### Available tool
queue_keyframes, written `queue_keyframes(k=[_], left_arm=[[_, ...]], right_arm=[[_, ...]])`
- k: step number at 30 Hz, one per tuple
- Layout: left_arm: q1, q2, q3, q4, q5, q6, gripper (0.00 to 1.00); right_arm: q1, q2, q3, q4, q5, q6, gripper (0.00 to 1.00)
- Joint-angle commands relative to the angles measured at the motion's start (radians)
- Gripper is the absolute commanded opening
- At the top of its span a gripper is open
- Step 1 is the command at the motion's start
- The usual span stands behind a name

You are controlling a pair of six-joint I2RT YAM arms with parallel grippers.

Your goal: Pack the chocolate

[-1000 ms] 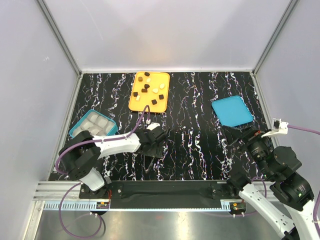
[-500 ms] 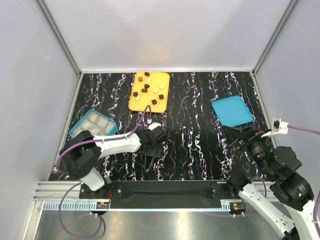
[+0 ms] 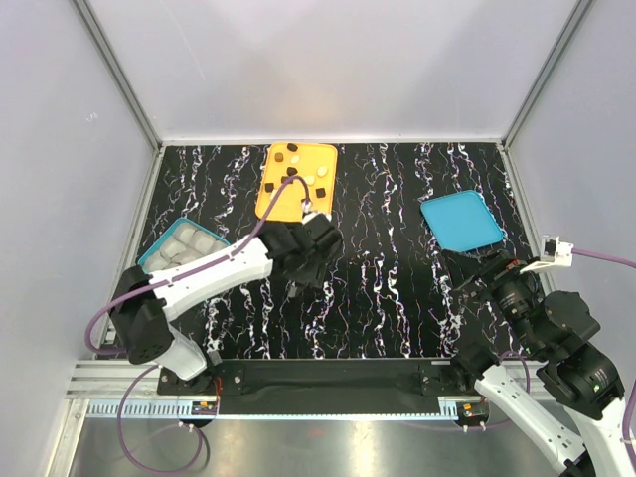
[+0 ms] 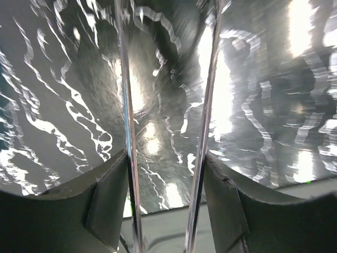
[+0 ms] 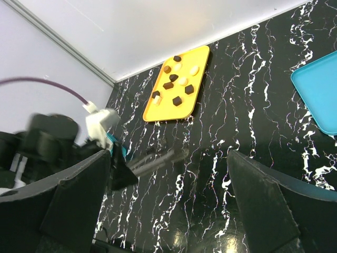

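Observation:
The chocolate (image 3: 292,177), several dark cubes and pale rounds, lies on the flat orange tray (image 3: 276,206) at the back centre; it also shows in the right wrist view (image 5: 177,100). My left gripper (image 3: 306,260) hangs just in front of the tray and is shut on thin metal tweezers (image 4: 128,105). The tweezer blades stand apart with nothing between them over bare table; they show blurred in the right wrist view (image 5: 158,162). My right gripper (image 3: 487,273) is open and empty at the front right, far from the tray.
A teal compartmented box (image 3: 186,246) with pale cells sits at the left. A flat teal lid (image 3: 460,221) lies at the right, also seen in the right wrist view (image 5: 321,89). The table is black marble pattern, walled by grey panels.
My left arm has swung away from the near edge toward the orange tray, carrying the tweezers. The right arm has not moved.

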Motion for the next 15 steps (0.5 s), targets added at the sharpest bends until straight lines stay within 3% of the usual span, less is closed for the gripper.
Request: queue_keyframes(k=[1, 8, 15], left_arm=[[0.005, -0.03, 0.146, -0.139, -0.046, 0.064, 0.57], [0.025, 0.041, 0.385, -0.274, -0.08, 0.116, 0.53], [0.131, 0.108, 0.612, -0.325, -0.152, 0.167, 0.48]], right_arm=[[0.001, -0.013, 0.029, 0.003, 0.012, 0.008, 0.99], [0.002, -0.013, 0.02, -0.027, -0.011, 0.022, 1.0], [0.002, -0.022, -0.035, -0.014, -0.071, 0.051, 1.0]])
